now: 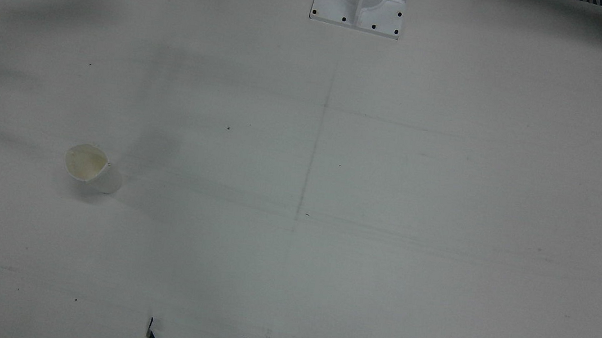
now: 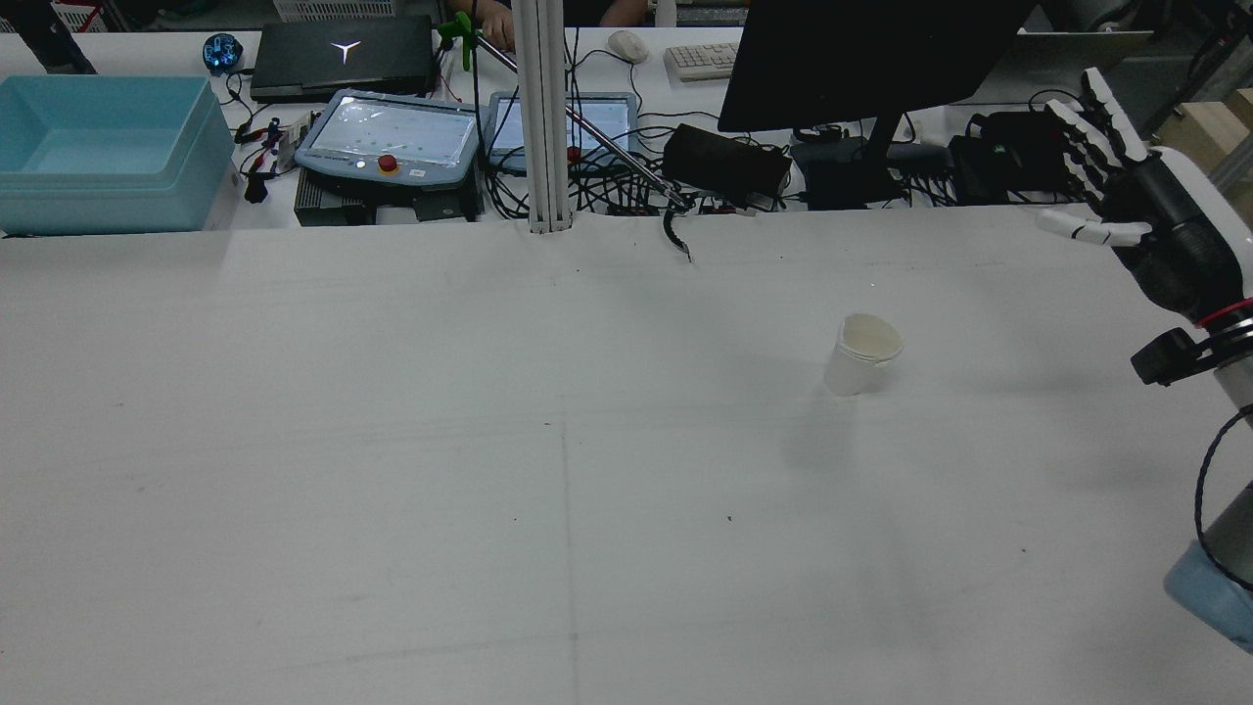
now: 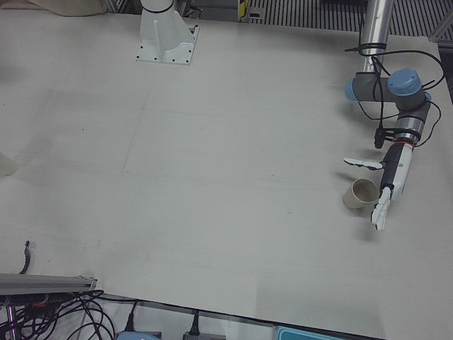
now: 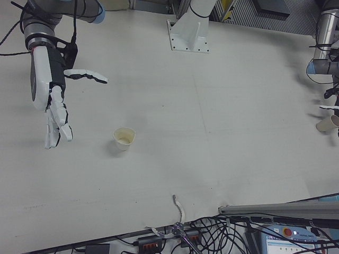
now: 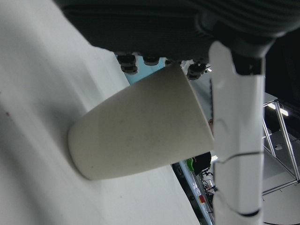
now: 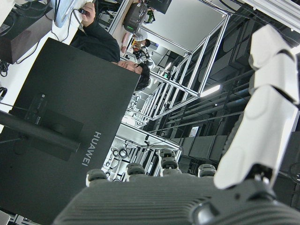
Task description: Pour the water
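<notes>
Beside the cup (image 3: pixel 364 193), the left robot hand (image 3: pixel 388 185) hangs open-fingered.

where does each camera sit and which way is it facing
Front view: overhead, looking down; pedestal at top.
Rear view: high behind, facing forward; right robot hand.
Left-front view: operators' side, facing robot; left robot hand.
Right-front view: operators' side; right robot hand.
Left hand view: on hand, sideways, at left cup.
Right hand view: on hand, at monitor.
Shared: front, rear, right-front show right cup.
</notes>
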You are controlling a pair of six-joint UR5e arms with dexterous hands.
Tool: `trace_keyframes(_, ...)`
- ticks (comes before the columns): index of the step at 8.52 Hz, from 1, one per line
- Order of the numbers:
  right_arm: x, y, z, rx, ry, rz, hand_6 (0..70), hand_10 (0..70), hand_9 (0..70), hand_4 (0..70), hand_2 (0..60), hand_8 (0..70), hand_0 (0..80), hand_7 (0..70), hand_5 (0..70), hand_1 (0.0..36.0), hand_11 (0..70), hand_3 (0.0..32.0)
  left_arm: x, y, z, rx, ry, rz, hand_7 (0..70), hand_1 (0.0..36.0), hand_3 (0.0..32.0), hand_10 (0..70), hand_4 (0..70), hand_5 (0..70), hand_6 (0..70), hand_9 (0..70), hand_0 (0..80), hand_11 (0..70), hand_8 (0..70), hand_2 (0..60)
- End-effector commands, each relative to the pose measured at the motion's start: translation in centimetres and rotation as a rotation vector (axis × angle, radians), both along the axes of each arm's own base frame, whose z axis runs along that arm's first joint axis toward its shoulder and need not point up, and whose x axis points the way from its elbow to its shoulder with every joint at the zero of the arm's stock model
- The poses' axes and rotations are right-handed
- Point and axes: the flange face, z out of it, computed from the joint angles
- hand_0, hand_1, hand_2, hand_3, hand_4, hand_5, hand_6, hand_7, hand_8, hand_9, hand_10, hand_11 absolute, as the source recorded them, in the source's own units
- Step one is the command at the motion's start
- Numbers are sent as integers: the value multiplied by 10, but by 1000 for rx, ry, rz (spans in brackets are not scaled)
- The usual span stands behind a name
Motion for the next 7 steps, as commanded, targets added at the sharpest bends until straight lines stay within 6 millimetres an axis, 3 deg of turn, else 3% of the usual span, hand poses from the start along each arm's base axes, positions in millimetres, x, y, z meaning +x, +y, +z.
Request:
trace_keyframes(1, 0, -1, 0, 2, -2, 0, 92, 0, 8, 0, 181, 25, 468, 63, 47, 154, 0, 168, 10, -16, 13, -18, -6, 8, 8, 138, 0, 40, 132, 0, 31, 0, 637, 83, 0, 0)
trace_keyframes(4, 0, 0, 2, -2, -1, -2, 94, 0, 15, 0, 176, 30, 466, 59, 47, 148, 0, 154, 10, -16, 16, -24, -7, 8, 11, 113, 0, 43, 153, 0, 38, 0, 603, 85, 0, 0)
trace_keyframes(6, -2, 0, 4, -6, 3, -6, 93, 0, 16, 0, 170, 31, 466, 53, 47, 146, 0, 146, 7, -11, 20, -33, -15, 9, 14, 137, 0, 47, 156, 0, 43, 0, 634, 93, 0, 0)
trace_keyframes(7, -2, 0, 4, -6, 3, -6, 93, 0, 17, 0, 172, 31, 463, 53, 46, 144, 0, 142, 5, -8, 22, -37, -17, 9, 22, 196, 0, 55, 163, 0, 52, 0, 797, 112, 0, 0)
